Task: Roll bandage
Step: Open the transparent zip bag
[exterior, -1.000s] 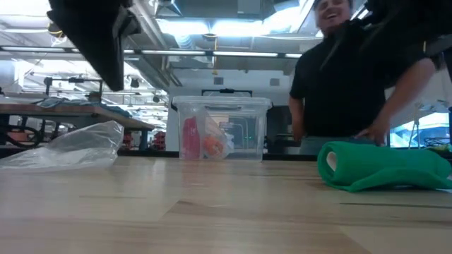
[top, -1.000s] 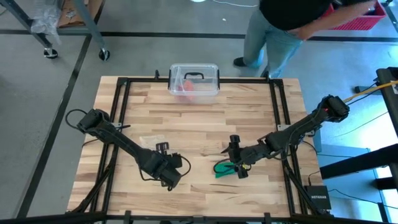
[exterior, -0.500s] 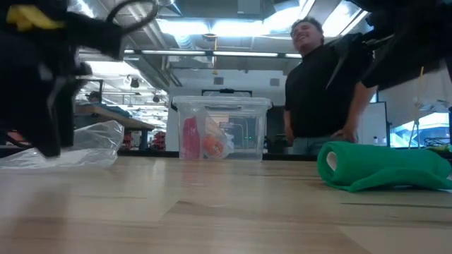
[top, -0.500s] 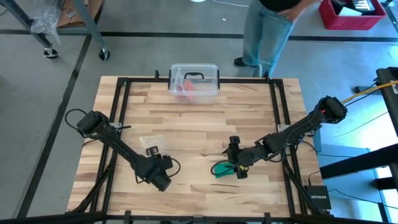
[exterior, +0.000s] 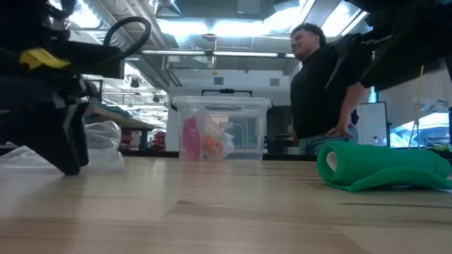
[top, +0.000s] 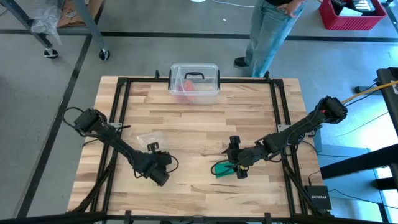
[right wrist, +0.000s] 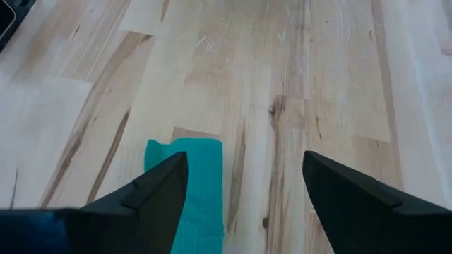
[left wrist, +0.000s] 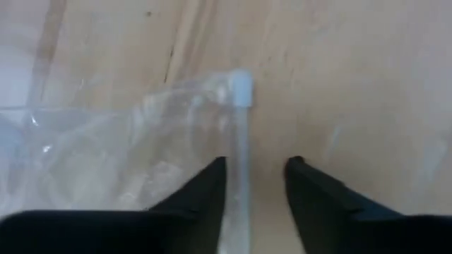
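Observation:
The green bandage (top: pixel 222 169) lies on the table near the front, right of centre, one end rolled up (exterior: pixel 332 164). My right gripper (top: pixel 232 158) hangs open well above it. In the right wrist view its fingers stand wide apart, with the bandage's end (right wrist: pixel 189 182) below, nearer one finger. My left gripper (top: pixel 152 148) is open and low at the table (exterior: pixel 67 144), beside a thin clear plastic wrapper (top: pixel 148 138). The wrapper's sealed edge (left wrist: pixel 240 134) runs between its two fingers. My left gripper points down at the clear wrapper, with one finger (left wrist: pixel 208 185) over the wrapper's film and the sealed edge (left wrist: pixel 239 152) in the gap. I cannot tell whether the fingers touch the wrapper.
A clear plastic box (top: pixel 194 79) with a black handle stands at the middle of the table's far edge (exterior: pixel 221 129). A person (top: pixel 273 25) stands beyond the far edge, next to a red crate (top: pixel 351 12). Bare wood lies between the two arms.
My left gripper has come down from well above the table to just over it and has gone a little toward the table's left edge, up to the clear wrapper. The bandage and my right gripper have stayed where they were.

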You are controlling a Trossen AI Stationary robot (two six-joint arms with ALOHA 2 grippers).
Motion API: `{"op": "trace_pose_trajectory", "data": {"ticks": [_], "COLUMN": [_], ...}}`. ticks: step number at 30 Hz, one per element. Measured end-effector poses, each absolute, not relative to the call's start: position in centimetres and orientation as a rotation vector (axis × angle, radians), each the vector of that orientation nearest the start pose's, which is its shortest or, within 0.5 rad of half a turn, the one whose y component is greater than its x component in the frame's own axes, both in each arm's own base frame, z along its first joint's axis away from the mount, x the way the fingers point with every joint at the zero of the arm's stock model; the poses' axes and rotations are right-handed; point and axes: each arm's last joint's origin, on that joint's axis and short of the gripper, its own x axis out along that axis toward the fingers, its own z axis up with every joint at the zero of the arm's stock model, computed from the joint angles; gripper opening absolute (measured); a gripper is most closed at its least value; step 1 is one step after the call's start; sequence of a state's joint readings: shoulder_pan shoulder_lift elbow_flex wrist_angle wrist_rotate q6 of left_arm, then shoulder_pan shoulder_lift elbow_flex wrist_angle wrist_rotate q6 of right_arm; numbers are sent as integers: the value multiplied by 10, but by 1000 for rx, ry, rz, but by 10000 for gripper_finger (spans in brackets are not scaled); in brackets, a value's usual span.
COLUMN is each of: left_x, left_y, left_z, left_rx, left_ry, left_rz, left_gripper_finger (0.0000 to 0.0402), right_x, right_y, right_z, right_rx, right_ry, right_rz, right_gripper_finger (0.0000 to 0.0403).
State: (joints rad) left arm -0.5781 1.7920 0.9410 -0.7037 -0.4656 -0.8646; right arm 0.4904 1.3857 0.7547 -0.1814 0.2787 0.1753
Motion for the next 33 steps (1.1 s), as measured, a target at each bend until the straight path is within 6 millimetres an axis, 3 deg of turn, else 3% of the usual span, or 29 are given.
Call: {"op": "trace_pose_trajectory", "data": {"ticks": [4,11,16,26,33], "left_x": [247,252,266,300,322], "left_y": [-144,-146,-157,-172,-162], "left_z": [119,126,159,249,278], "left_rx": [54,79,157,290,346], "left_ry": [1229,1240,1278,1116,993], "left_rz": [431,402,370,294,269], "left_gripper_finger": [25,3,0,0,0], "right_x": [242,242,245,256,268], "right_y": [120,120,122,122,113], "right_z": [197,198,200,213,223], "right_rx": [-139,-138,-152,-195,-209], "right_ry": [767,765,728,554,433], "right_rz": [133,133,148,160,124], "right_gripper_finger": [280,280,280,280,280]}}
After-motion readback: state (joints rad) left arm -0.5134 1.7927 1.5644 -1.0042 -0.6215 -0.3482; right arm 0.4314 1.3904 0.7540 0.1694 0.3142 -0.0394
